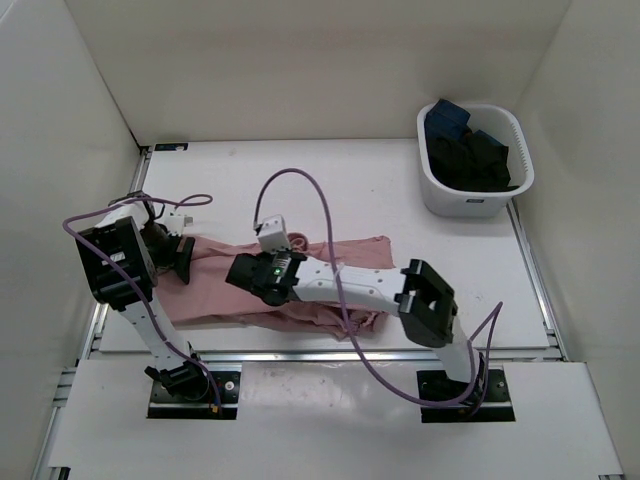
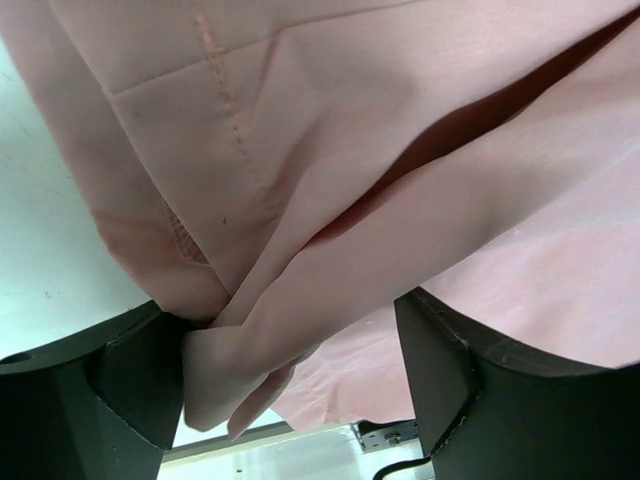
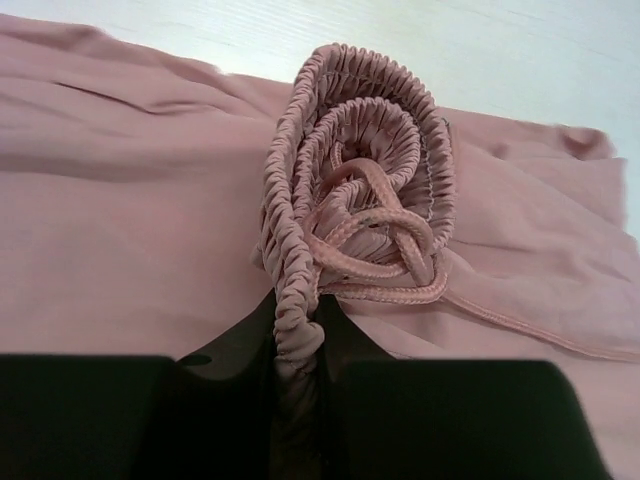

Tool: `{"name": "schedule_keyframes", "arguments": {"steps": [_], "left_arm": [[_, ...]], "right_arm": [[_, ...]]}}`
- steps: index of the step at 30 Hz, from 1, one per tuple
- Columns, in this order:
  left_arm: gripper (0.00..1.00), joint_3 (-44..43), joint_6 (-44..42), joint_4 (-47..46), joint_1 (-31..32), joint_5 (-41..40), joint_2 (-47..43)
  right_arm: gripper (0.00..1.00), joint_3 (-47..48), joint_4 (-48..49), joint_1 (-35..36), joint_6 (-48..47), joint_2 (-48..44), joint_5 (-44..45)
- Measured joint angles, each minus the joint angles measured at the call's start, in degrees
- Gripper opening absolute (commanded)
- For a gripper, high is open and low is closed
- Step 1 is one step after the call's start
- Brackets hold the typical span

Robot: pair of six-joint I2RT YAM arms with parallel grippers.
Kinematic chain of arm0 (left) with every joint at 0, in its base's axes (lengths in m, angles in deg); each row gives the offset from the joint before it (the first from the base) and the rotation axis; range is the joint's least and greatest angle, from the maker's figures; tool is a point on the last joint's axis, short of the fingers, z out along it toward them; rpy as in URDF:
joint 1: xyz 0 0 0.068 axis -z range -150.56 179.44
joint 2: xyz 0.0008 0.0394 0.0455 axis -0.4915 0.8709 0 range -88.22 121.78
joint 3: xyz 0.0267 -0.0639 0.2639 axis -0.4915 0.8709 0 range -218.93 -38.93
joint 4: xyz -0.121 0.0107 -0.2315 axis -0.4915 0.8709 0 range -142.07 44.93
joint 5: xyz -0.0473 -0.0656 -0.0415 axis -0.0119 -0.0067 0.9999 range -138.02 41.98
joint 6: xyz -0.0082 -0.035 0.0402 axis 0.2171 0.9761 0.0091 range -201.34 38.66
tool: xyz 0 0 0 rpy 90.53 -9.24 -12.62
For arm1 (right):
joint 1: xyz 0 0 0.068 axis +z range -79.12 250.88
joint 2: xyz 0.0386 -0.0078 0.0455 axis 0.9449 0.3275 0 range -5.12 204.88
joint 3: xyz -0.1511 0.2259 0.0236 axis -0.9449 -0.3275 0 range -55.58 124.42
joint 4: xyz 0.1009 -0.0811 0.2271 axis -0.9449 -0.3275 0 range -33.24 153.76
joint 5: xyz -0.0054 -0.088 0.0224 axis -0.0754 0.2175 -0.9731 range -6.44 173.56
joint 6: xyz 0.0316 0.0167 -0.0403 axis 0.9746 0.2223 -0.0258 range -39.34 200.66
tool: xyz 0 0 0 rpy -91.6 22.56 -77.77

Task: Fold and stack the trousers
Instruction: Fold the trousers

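Clamped narrow in right gripper [image 3: 300,350]: gathered waistband [image 3: 350,140] of trousers [image 1: 352,252], drawstring [image 3: 385,235] looped beside. left gripper [image 2: 290,312] spread wide, leg-end fold lying between fingers. trousers spread on table [image 1: 350,180], between arms.

You see the dusty-pink thin fabric trousers [image 1: 345,252] lying across the middle of the white tabletop [image 1: 330,180], with the left end effector [image 1: 183,258] at their left end and the right end effector [image 1: 289,247] on the waistband [image 3: 350,190]. Behind, far right, a white plastic basket [image 1: 470,205] holds dark clothes [image 1: 475,155].
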Motion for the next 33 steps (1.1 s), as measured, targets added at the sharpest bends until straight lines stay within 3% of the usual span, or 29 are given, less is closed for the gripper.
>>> {"name": "schedule_keyframes", "arguments": {"steps": [2, 3, 6, 9, 13, 14, 17, 18, 21, 27, 33], "left_arm": [[0.88, 0.0, 0.26, 0.0, 0.28, -0.2, 0.0], [0.88, 0.0, 0.33, 0.02, 0.37, -0.39, 0.0], [0.88, 0.0, 0.59, 0.0, 0.55, -0.74, 0.0], [0.89, 0.0, 0.81, 0.0, 0.63, -0.92, 0.0], [0.9, -0.04, 0.81, -0.11, 0.63, -1.33, 0.0], [0.9, -0.04, 0.81, -0.15, 0.63, -1.53, 0.0], [0.91, -0.04, 0.81, -0.22, 0.63, -1.99, 0.0], [0.91, -0.04, 0.79, -0.2, 0.63, -2.08, 0.0], [0.91, -0.04, 0.79, -0.22, 0.63, -2.19, 0.0], [0.92, -0.09, 0.76, -0.17, 0.63, -2.21, 0.0], [0.92, -1.09, 1.18, -0.24, 0.63, -2.23, 0.42]], "right_arm": [[0.08, 5.25, 1.79, 0.02, -2.25, 4.74, -1.2], [0.4, 6.78, 2.45, 0.04, -3.63, 6.4, -2.29], [0.66, 7.65, 3.74, 0.11, -7.5, 8.46, -6.93], [0.76, 6.82, 4.94, 0.28, -11.34, 8.24, -11.06], [0.78, 3.02, 6.45, 1.2, -17.25, 4.2, -16.55], [0.76, 2.75, 6.36, 1.55, -18.53, 2.69, -17.44], [0.57, 2.47, 6.64, 2.38, -20.59, -3.43, -17.42], [0.34, 2.01, 6.88, 2.51, -20.22, -6.12, -16.85], [0.0, -0.02, 6.64, 0.28, -16.28, -13.99, -13.94], [0.0, -14.78, 8.22, -10.97, -9.27, -18.71, -13.33], [0.0, -35.95, 11.37, -9.35, -4.76, -18.05, -23.41]]}}
